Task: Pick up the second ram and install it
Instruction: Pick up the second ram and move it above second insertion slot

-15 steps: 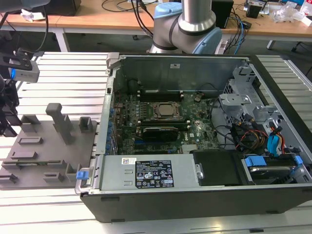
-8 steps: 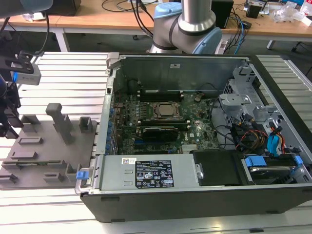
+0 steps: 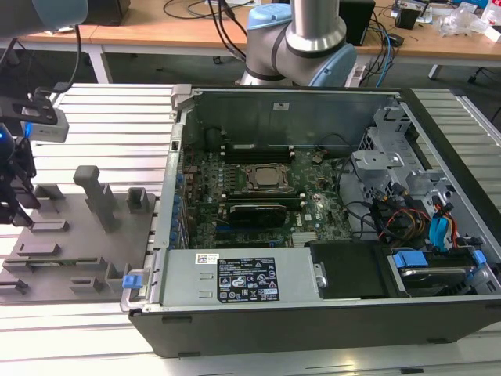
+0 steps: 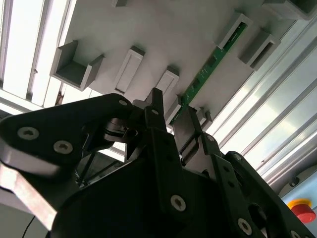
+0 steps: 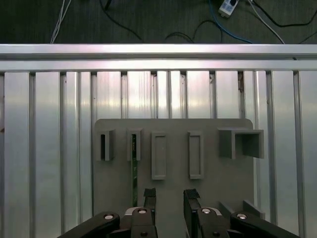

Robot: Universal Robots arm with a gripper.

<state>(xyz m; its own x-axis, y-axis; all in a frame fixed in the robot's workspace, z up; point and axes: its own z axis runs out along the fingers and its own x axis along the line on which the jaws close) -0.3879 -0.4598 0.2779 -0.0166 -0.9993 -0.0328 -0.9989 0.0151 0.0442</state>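
Second wrist view gives me the second ram (image 4: 208, 67) as a green strip sitting in a slot of the grey holder plate (image 4: 163, 29) — just beyond the gripper (image 4: 171, 106), jaws apart and empty. Exterior view adds the open computer case (image 3: 313, 329) on the slatted surface (image 3: 102, 117) — its label (image 3: 246, 280) I cannot read.

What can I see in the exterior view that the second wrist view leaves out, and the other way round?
Exterior view: the open computer case with its motherboard and square processor, plus the arm's base. Second wrist view: the green ram stick up close, and a red button. Shared: the open, empty claw above the gray holder plate on the ribbed metal table.
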